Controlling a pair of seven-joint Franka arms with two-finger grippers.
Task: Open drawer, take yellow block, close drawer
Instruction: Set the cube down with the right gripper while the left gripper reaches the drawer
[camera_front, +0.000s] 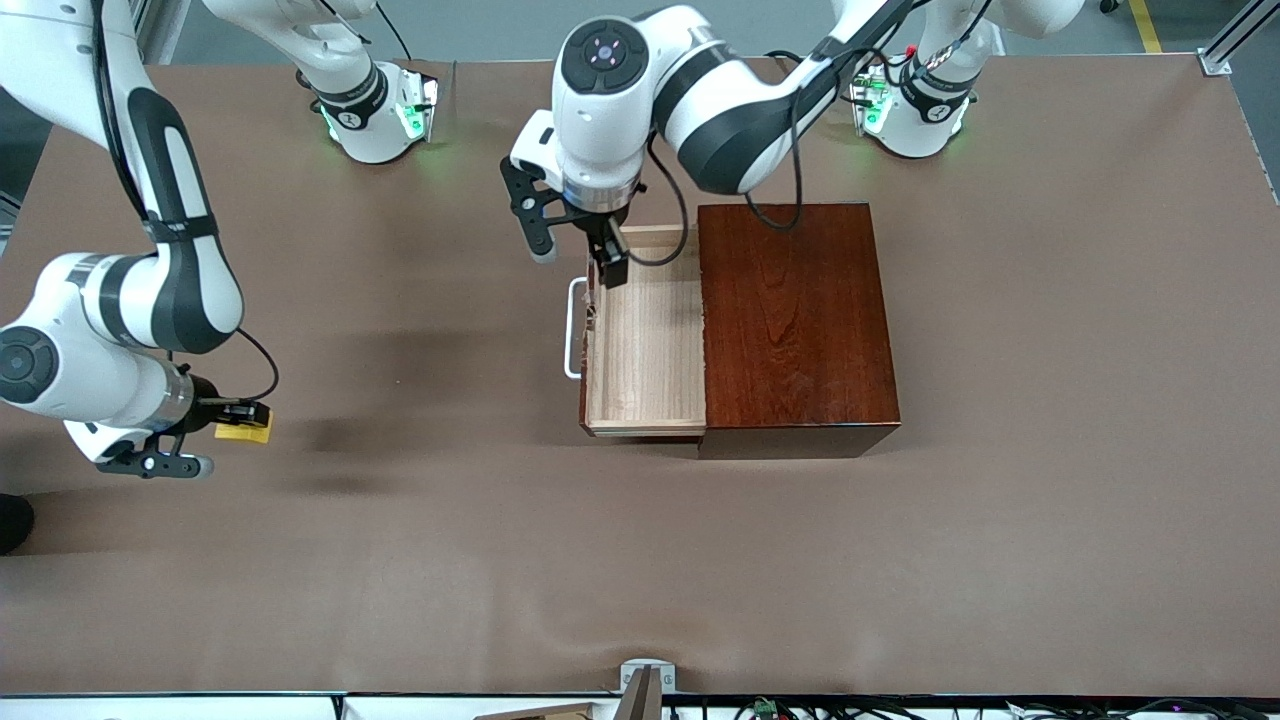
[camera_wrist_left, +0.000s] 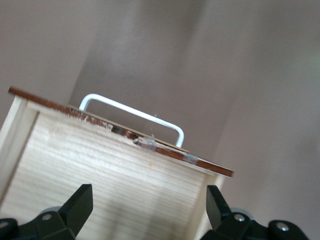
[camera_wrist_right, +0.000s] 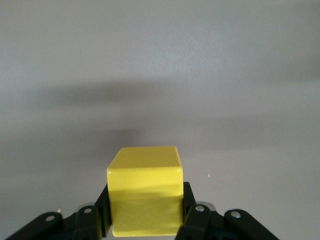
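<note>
The pale-wood drawer (camera_front: 645, 350) stands pulled out of the dark reddish-brown box (camera_front: 795, 320), its white bar handle (camera_front: 572, 328) toward the right arm's end of the table. Its tray looks empty. My left gripper (camera_front: 580, 250) is open and empty over the drawer's corner nearest the robots' bases; in the left wrist view the drawer (camera_wrist_left: 110, 170) and handle (camera_wrist_left: 135, 115) show between its fingers (camera_wrist_left: 77, 205). My right gripper (camera_front: 243, 420) is shut on the yellow block (camera_front: 245, 432) low over the table at the right arm's end; the block (camera_wrist_right: 145, 195) shows at the bottom middle of its wrist view.
Both arm bases (camera_front: 375, 110) stand along the table's edge by the robots. Bare brown tabletop (camera_front: 420, 330) lies between the held block and the drawer. A small metal bracket (camera_front: 645, 685) sits at the table edge nearest the front camera.
</note>
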